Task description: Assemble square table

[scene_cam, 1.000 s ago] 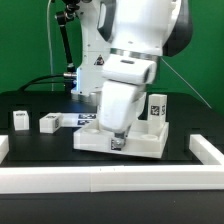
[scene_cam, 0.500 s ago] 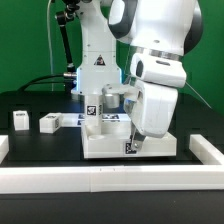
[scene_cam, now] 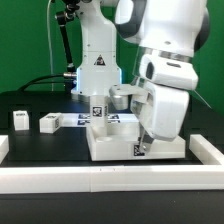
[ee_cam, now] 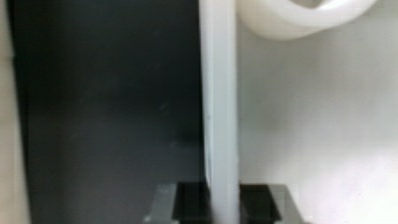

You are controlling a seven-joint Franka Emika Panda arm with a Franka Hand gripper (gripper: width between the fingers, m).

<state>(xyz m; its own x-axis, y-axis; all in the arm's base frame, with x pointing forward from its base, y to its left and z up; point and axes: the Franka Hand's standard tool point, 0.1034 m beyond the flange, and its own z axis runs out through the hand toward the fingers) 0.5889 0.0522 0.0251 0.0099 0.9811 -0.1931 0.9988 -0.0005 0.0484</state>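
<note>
The square table's white slab (scene_cam: pixel 112 143) lies flat on the black table, right of middle in the exterior view. My gripper (scene_cam: pixel 140 149) is shut on its raised rim at the middle of the near side, next to a tag. In the wrist view the rim (ee_cam: pixel 217 100) runs as a pale strip between my two dark fingertips (ee_cam: pixel 178 205), with the gripper (ee_cam: pixel 219 205) closed around it and the slab's face (ee_cam: pixel 311 130) on one side. A tagged leg (scene_cam: pixel 97 107) stands at the slab's far side. Two more legs (scene_cam: pixel 20 119) (scene_cam: pixel 48 123) lie at the exterior view's left.
The marker board (scene_cam: pixel 73 119) lies between the loose legs and the slab. A long white rail (scene_cam: pixel 110 178) borders the front edge, with short pieces at both sides (scene_cam: pixel 208 150). The arm's white base (scene_cam: pixel 95 60) stands behind. A rounded white part (ee_cam: pixel 302 15) sits on the slab.
The gripper has dragged the slab toward the exterior view's right and turned it, staying shut on the rim. The loose legs at the left have not moved.
</note>
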